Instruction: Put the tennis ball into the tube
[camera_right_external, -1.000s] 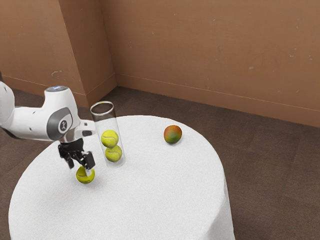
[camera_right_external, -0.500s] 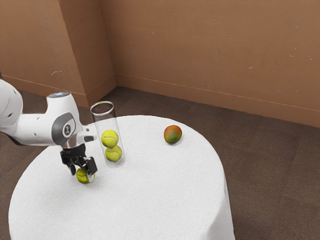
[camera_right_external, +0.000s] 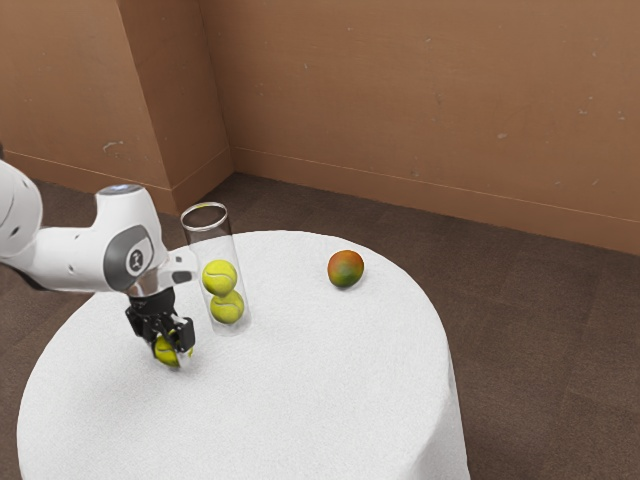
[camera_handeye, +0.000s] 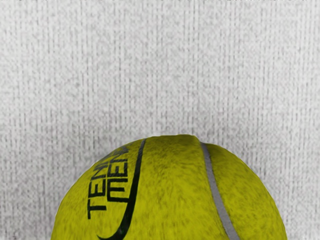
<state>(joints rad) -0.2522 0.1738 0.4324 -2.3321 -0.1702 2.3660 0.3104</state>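
White tablecloth (camera_right_external: 300, 400) — brown carpet (camera_right_external: 540, 330), perhaps

Even light; tablecloth (camera_right_external: 300, 400) bright, floor (camera_right_external: 540, 330) dim, shadows soft.

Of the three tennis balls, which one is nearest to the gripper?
The tennis ball right at the gripper. It alone is outside the clear tube; the upper ball and the lower ball are stacked inside.
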